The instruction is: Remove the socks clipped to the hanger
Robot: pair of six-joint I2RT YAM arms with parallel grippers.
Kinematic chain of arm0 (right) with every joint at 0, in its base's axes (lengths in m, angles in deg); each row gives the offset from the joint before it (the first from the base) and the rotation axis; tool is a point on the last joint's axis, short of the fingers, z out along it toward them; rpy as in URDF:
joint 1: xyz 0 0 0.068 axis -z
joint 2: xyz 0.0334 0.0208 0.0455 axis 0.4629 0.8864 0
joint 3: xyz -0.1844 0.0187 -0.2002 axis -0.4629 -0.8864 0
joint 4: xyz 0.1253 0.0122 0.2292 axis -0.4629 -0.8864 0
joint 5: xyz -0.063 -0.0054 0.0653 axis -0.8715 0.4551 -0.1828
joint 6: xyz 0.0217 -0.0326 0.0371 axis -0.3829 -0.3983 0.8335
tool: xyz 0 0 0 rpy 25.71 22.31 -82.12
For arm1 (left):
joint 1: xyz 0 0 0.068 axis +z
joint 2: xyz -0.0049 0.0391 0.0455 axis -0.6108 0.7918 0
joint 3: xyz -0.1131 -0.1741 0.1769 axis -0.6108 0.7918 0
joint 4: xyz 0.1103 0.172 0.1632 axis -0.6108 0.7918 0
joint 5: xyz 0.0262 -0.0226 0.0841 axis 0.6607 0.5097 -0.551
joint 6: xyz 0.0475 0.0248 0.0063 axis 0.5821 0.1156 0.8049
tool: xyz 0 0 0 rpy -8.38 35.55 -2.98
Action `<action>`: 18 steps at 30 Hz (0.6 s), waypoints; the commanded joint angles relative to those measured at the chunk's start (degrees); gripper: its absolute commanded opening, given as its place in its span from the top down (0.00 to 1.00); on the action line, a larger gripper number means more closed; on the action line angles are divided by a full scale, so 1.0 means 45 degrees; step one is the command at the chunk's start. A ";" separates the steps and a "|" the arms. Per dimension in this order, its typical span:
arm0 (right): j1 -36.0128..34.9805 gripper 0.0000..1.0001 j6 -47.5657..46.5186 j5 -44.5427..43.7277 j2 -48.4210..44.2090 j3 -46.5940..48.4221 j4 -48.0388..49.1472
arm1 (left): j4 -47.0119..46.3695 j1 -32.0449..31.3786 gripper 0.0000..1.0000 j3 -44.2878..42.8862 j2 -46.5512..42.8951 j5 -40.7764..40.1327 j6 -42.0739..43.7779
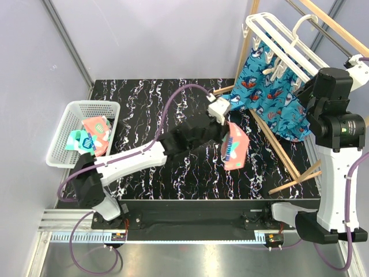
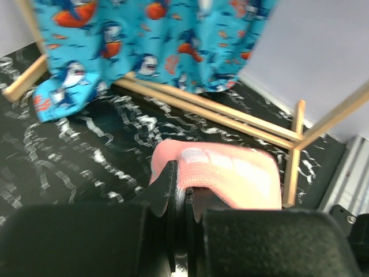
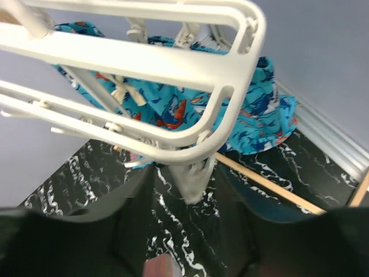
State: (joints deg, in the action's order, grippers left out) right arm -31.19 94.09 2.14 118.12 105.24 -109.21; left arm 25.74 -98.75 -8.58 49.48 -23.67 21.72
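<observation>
A black, white-veined marbled table [image 1: 173, 98] carries a light wooden bar frame [image 1: 277, 147] on its right side. A white plastic rectangular hanger [image 1: 277, 34] with dangling clips hangs from the frame's top. Bright blue shark-print swim shorts are clipped under the hanger and droop towards the table. At far left, well apart from the frame, a white mesh plastic basket [image 1: 63, 130] holds salmon and mint-green socks [image 1: 95, 130].

The left gripper [image 2: 181, 190] hovers over mid-table, clamped tight on the edge of a salmon-pink sock [image 1: 236, 149], which dangles free of the hanger.

The right gripper [image 3: 187, 219] sits under the hanger, its jaws apart either side of a small white clip [image 3: 193, 179].

The pink sock probably goes to the basket next. That calls for a firm pinch, a path clear of the wooden bars, and release only above the basket. The hanger likely swings, so the clip wants a gentle, square squeeze.
</observation>
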 commanded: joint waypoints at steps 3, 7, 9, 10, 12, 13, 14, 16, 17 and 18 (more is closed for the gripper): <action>0.0042 0.33 -0.0734 0.1483 -0.1169 -0.1009 0.0746 | 0.0929 0.1485 1.00 0.0262 -0.2083 -0.0585 -0.1074; 0.0042 0.08 -0.1264 0.3842 -0.2458 -0.2573 0.1585 | 0.2585 0.3028 1.00 0.0556 -0.3315 -0.0331 -0.1855; 0.0043 0.00 -0.1342 0.4277 -0.3025 -0.3275 0.1587 | 0.3056 0.4102 1.00 0.0731 -0.4055 -0.0252 -0.1896; 0.0042 0.00 -0.1362 0.4704 -0.3201 -0.3511 0.1587 | 0.3504 0.4492 1.00 0.0829 -0.4272 -0.0116 -0.1896; 0.0042 0.00 -0.1420 0.5272 -0.3631 -0.4251 0.1665 | 0.4072 0.5780 1.00 0.0810 -0.4779 -0.0017 -0.1799; 0.0023 0.00 -0.1440 0.6106 -0.3768 -0.4469 0.1878 | 0.4693 0.6268 1.00 0.0675 -0.4918 0.0041 -0.1663; 0.0042 0.00 -0.1498 0.6501 -0.4020 -0.4973 0.2015 | 0.4990 0.7240 1.00 0.0635 -0.5035 0.0041 -0.1526; 0.0023 0.00 -0.1577 0.7476 -0.4295 -0.5445 0.2482 | 0.5826 0.8260 1.00 0.0459 -0.5289 -0.0365 -0.1273; 0.0042 0.00 -0.1616 0.7675 -0.4548 -0.5873 0.2679 | 0.6103 0.9194 1.00 0.0284 -0.5368 -0.0659 -0.1174; 0.0042 0.00 -0.1616 0.7832 -0.4686 -0.6070 0.2855 | 0.6357 0.9628 1.00 0.0205 -0.5484 -0.1048 -0.1077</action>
State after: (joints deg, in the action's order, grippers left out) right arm -31.17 88.43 29.65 98.13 80.48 -101.59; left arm 48.91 -60.76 -5.26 26.54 -24.83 15.23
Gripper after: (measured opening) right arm 0.994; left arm 0.045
